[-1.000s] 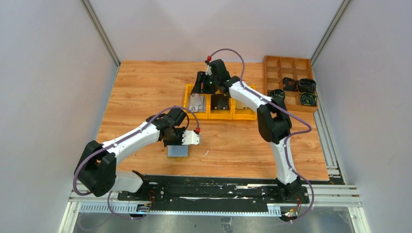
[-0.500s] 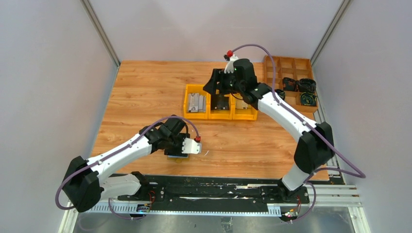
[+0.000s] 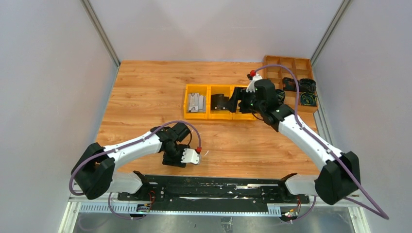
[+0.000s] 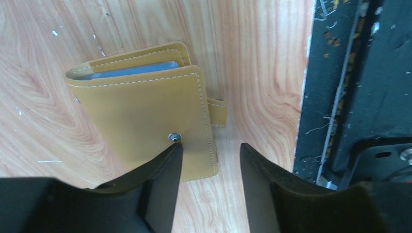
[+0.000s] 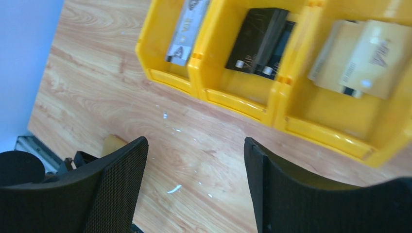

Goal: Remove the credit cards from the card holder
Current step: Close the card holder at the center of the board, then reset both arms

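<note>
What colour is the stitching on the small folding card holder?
White, on the mustard-yellow folding card holder; clearest in the left wrist view.

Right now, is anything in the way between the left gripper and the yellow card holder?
Nothing visible. The left gripper hangs open just above the card holder, one finger over its near corner. The holder lies folded on the table, with the edge of a card showing inside.

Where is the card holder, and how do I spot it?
Find the near edge of the wooden table. Under the left pincer lies the card holder: a small mustard-yellow folded case with white stitching and a metal snap, unlike the hard bright-yellow bins farther back.
</note>
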